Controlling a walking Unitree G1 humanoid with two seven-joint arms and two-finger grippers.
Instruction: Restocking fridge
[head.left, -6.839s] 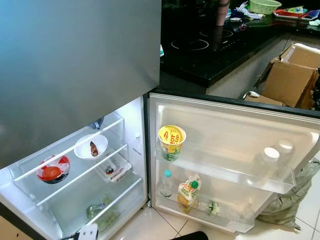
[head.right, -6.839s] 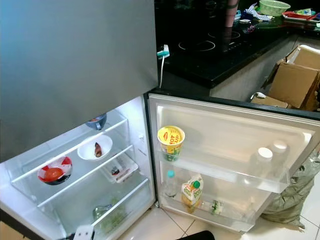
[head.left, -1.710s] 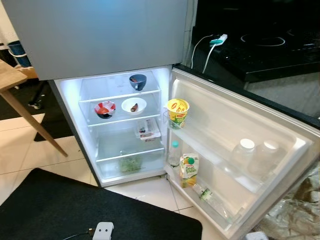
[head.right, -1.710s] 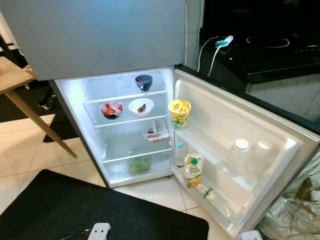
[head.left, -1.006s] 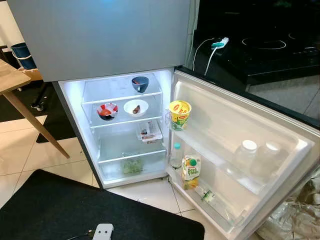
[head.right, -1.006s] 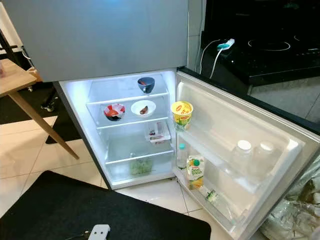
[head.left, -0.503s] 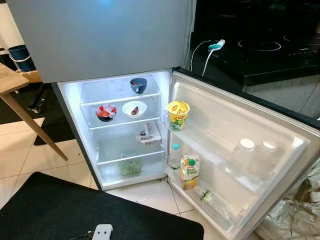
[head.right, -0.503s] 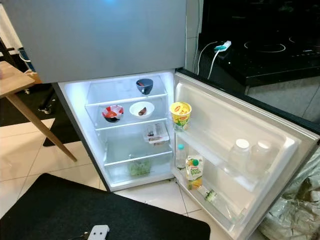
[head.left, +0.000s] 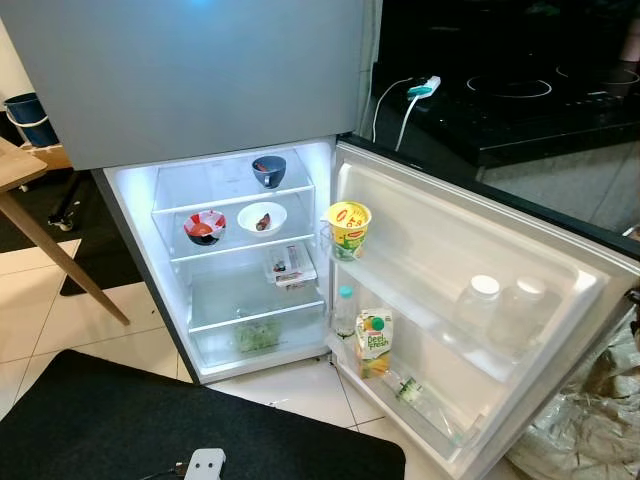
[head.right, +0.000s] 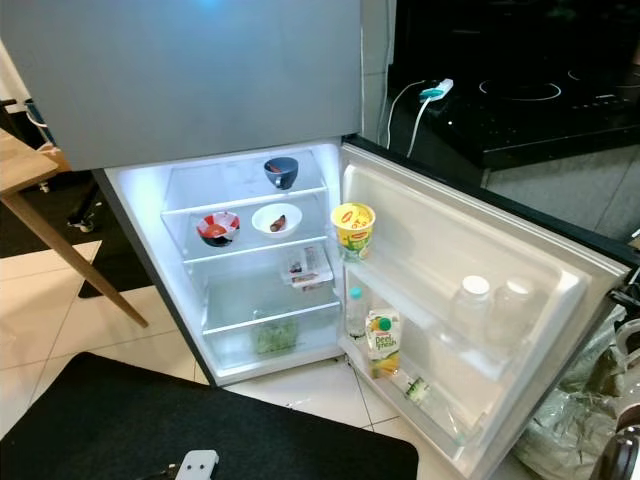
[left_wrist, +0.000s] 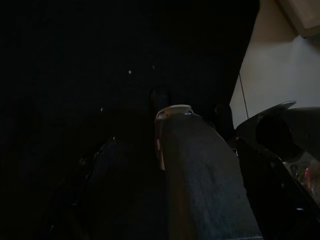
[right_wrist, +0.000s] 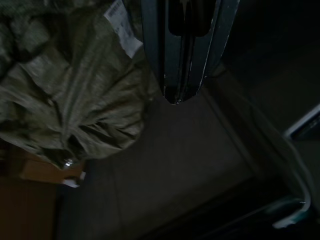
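Black mat (head.left: 180, 430) low in frame, white adapter (head.left: 204, 464) on the robot, right gripper (right_wrist: 179, 97) clenched above crumpled sack (right_wrist: 70, 95), left gripper unreadable in the dark, open fridge (head.left: 240, 270) mid-frame, yellow cup (head.left: 348, 228) on door shelf, juice carton (head.left: 374, 342) below, cooktop (head.left: 510, 95) upper right.

A home kitchen: an open fridge (head.left: 240, 270) stocked with food stands beside a black induction hob (head.left: 510, 90) on tiled floor (head.left: 60, 320).
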